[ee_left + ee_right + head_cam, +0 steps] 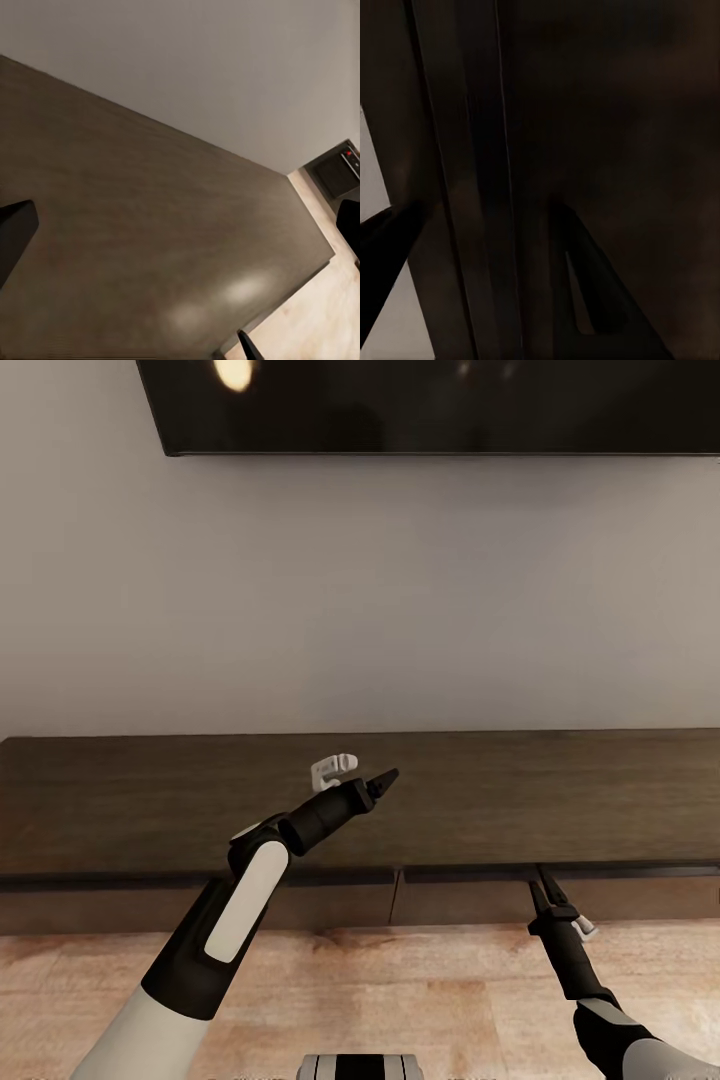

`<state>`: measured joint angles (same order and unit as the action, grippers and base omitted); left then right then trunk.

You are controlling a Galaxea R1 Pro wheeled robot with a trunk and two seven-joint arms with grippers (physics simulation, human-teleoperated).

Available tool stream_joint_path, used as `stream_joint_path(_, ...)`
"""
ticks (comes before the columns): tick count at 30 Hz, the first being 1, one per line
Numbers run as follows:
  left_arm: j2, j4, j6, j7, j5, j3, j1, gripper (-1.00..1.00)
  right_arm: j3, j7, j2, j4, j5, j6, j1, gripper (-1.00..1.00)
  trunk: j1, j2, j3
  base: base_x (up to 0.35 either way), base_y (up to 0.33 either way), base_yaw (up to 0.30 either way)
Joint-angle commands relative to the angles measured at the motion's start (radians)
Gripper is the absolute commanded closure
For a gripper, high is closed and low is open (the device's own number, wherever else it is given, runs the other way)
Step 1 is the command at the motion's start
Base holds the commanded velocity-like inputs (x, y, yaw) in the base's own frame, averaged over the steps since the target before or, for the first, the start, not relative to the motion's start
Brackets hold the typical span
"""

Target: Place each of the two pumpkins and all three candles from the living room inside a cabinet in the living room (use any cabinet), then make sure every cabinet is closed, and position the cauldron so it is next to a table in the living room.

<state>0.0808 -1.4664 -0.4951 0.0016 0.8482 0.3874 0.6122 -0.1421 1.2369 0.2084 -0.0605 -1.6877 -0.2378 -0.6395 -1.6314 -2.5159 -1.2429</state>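
The cabinet [360,800] runs long from side to side straight ahead, against the wall under a dark TV [440,405], its top bare and its drawer fronts along the lower edge all flush and closed. The right claw [541,887] is the nearer one to those fronts: it points up at the top lip of a drawer right of the centre seam, its tip at or just short of the wood. In the right wrist view the two fingers [592,300] stand apart with the dark front edge between them, though the picture is murky and contact is hard to judge. The left claw [385,780] hangs above the cabinet top, aimed toward the wall; its fingers [15,232] are spread wide and hold nothing. A drawer would slide out toward the robot, across the cabinet's long axis, so the right arm looks placed to hook the lip and pull back
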Motion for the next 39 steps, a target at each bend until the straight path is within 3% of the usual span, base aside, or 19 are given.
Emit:
stream_joint_path(1,0.000,0.000,-0.005,0.000,0.005,-0.001,0.001,-1.00,-0.007,-0.043,0.000,0.002,-0.010,-0.009,-0.020,1.00,0.000,0.000,-0.001,-0.145,0.000,0.000)
stream_joint_path(39,0.000,0.000,-0.005,0.000,0.005,-0.002,0.001,-1.00,-0.007,-0.043,0.000,0.002,-0.009,-0.009,-0.020,1.00,0.000,0.000,-0.001,-0.030,0.000,0.000)
